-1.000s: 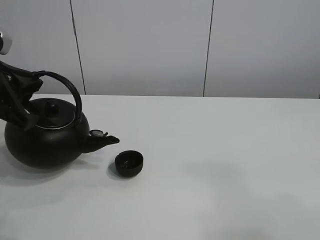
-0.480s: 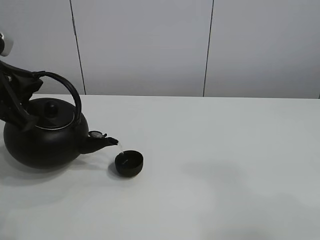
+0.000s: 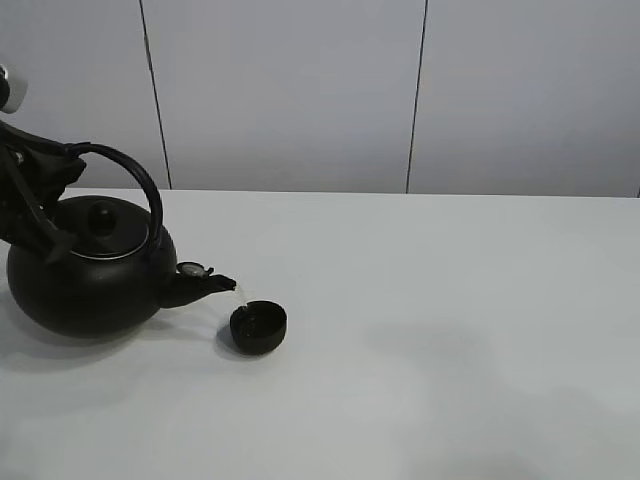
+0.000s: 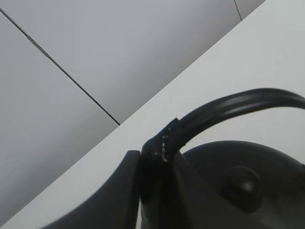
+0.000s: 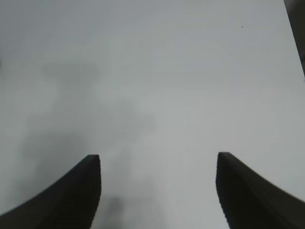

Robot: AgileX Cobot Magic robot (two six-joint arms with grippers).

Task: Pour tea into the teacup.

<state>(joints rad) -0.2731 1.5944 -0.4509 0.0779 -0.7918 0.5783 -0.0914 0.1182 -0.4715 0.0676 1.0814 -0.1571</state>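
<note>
While the left fingers (image 4: 119,195) stand clamped on the rear end of the arched handle (image 4: 228,107) of the kettle (image 3: 85,285), its long axis from handle root to spout (image 3: 205,287) points rightward across the surface (image 3: 450,320) at the teacup (image 3: 259,327), which stands upright just below and beyond the spout tip, on the left arm's side. A thin pale thread of tea (image 3: 242,296) runs from the spout lip down to the cup's near rim, though how full the cup is cannot be told. The right fingers (image 5: 86,186) hang apart over the surface, holding nothing, so the pour seems to turn on the spout tip lying above the cup's mouth.
</note>
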